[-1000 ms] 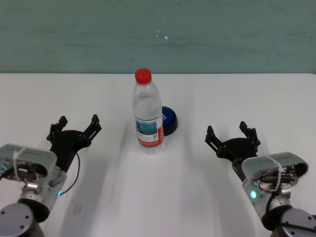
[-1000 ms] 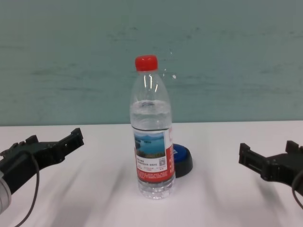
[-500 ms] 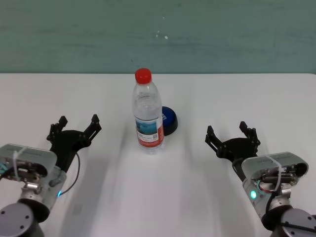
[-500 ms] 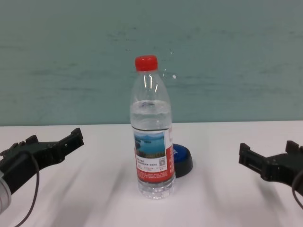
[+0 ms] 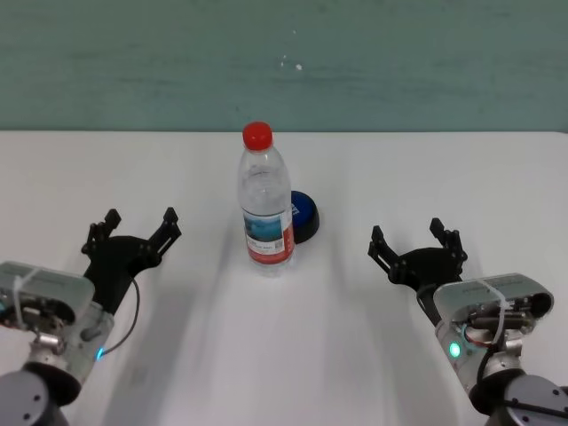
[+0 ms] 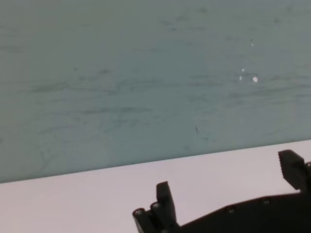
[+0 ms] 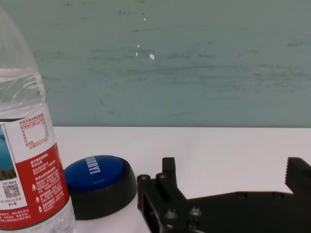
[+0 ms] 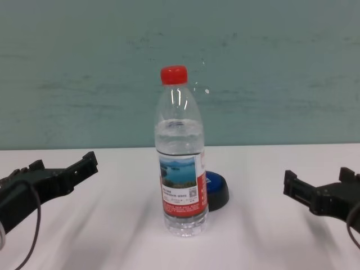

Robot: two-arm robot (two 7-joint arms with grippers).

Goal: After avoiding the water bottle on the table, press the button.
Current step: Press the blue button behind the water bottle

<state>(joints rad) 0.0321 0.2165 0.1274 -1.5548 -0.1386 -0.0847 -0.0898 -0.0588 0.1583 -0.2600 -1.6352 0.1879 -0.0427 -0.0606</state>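
Observation:
The water bottle (image 5: 265, 206) stands upright at the middle of the white table (image 5: 426, 177), clear with a red cap and a red-white lake label; it also shows in the chest view (image 8: 181, 160) and the right wrist view (image 7: 26, 145). The button (image 5: 304, 216), blue dome on a black base, sits just behind and right of the bottle, partly hidden by it (image 8: 216, 188) (image 7: 99, 182). My left gripper (image 5: 131, 229) is open near the table's left front, well left of the bottle. My right gripper (image 5: 415, 241) is open at the right front, apart from the button.
A teal wall (image 5: 284, 62) runs behind the table's far edge. Bare white tabletop lies between each gripper and the bottle, and behind the button.
The left arm has drawn back slightly toward the near left. The bottle, the button and the right arm have not moved.

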